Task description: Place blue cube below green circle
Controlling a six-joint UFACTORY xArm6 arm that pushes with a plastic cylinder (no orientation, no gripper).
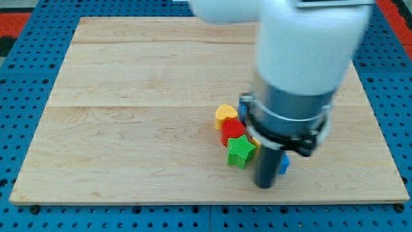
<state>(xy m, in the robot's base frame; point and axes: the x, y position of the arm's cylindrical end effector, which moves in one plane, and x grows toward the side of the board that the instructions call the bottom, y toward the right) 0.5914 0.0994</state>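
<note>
Only a thin sliver of the blue cube (284,165) shows, peeking out at the right edge of the dark rod, low on the table (129,129) and right of centre; its shape cannot really be made out from so little. My tip (265,185) sits at the rod's lower end, just left of that blue sliver and apparently touching it, though the contact itself is hidden. There are no jaws on this arm, only the rod. Just left of the rod lies a green star-shaped block (239,152), with a red block (232,131) above it and a yellow heart-shaped block (225,115) above that, all three packed close together. The arm's bulky white and grey body covers the table's upper right; no green circle can be made out.
</note>
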